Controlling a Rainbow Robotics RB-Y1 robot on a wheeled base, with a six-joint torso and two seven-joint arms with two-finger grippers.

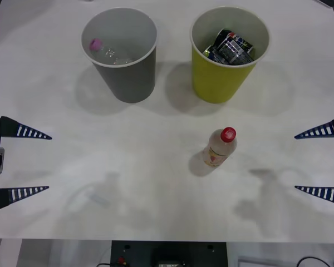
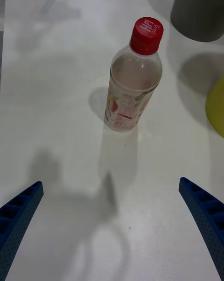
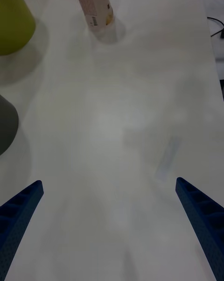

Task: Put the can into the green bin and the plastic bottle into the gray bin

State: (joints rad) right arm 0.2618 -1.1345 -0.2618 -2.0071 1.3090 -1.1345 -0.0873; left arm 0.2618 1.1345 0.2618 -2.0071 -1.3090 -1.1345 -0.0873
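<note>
Red-capped plastic bottle [image 1: 219,148], gray bin [image 1: 122,61], yellow-green bin [image 1: 225,69].

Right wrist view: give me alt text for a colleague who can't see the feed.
The plastic bottle, red-capped, stands upright on the white table, centred ahead of the open right gripper and apart from it. Beyond it are the base of the gray bin and an edge of the green bin.

White tabletop [image 1: 156,183], pretty bare. Gray bin [image 1: 122,53] and green bin [image 1: 225,55] stand side by side at the far end, and the plastic bottle [image 1: 219,148] stands upright nearer, below the green one.
</note>
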